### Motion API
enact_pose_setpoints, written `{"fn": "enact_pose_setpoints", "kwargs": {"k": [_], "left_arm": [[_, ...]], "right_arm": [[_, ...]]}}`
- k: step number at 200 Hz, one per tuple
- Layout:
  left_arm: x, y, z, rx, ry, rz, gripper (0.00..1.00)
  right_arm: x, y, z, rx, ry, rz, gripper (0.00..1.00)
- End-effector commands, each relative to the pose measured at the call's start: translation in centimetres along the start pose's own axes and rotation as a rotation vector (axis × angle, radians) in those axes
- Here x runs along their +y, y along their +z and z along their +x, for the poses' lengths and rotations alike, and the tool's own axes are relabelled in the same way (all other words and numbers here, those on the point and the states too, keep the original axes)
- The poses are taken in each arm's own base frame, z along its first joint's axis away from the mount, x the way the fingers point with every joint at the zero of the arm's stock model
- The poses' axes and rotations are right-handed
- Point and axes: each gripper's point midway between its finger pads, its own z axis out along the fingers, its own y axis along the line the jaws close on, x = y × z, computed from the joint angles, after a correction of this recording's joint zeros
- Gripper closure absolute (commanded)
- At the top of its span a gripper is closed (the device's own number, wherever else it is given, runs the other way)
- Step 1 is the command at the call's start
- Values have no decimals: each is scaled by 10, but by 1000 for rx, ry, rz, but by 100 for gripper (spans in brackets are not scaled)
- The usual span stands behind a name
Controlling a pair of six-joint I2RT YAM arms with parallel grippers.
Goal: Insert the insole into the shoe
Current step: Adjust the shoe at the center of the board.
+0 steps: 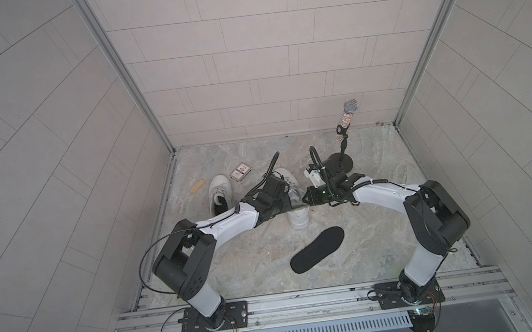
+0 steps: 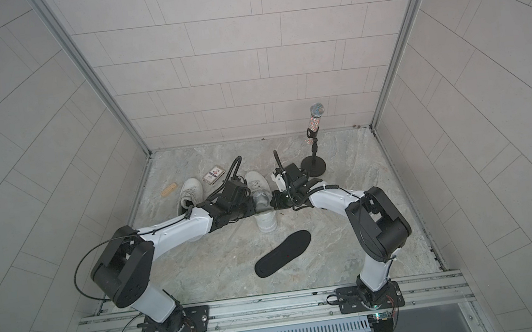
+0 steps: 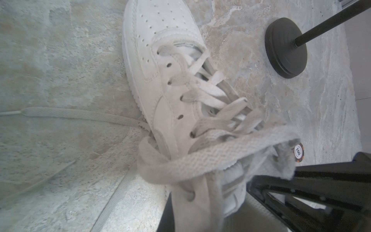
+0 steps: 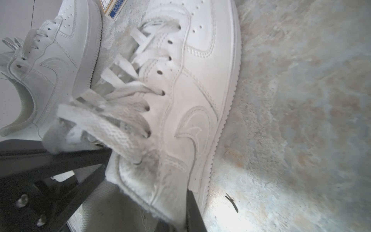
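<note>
Both end effectors are committed to the shoe (image 1: 298,218). The left gripper (image 1: 290,205) has its jaws closed on the left side of the collar and the right gripper (image 1: 306,199) has its jaws closed on the right side, so I judge the opening is being spread. The shoe stands at the centre of the table (image 1: 397,192), long axis near to far, toe far and heel near. The insole (image 1: 317,249) lies flat and untouched on the near side of the heel, slightly to the right and apart from it. Its long axis runs diagonally, from near-left to far-right, so it is not in line with the shoe. I judge the right gripper the nearer of the two, since the far-right end of the insole points toward that arm. Whichever arm releases must travel toward the near side and then turn the insole to match the shoe's axis. Open room is good around the insole on all sides. The far side is crowded: a second shoe (image 1: 220,192) stands to the left, a card box (image 1: 240,171) lies between the two toes, and a microphone stand (image 1: 344,146) is at far right.
</note>
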Motion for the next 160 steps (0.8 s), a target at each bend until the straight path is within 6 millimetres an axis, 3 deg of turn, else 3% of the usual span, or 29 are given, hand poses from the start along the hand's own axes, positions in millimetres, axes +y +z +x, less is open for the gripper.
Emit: {"fn": "enact_pose_setpoints", "kwargs": {"k": [1, 38, 83, 123, 160], "left_arm": [[73, -8, 18, 90, 16, -256, 100], [30, -20, 7, 124, 188, -166, 82], [12, -47, 3, 172, 366, -128, 66], [-23, -77, -3, 138, 675, -130, 69], [-48, -77, -2, 115, 848, -160, 73]], "right_arm": [[-67, -7, 28, 76, 75, 241, 90], [-29, -16, 19, 60, 9, 167, 71], [-8, -30, 4, 11, 21, 94, 58], [-4, -53, -6, -39, 37, 75, 55], [-14, -70, -14, -85, 80, 70, 53]]}}
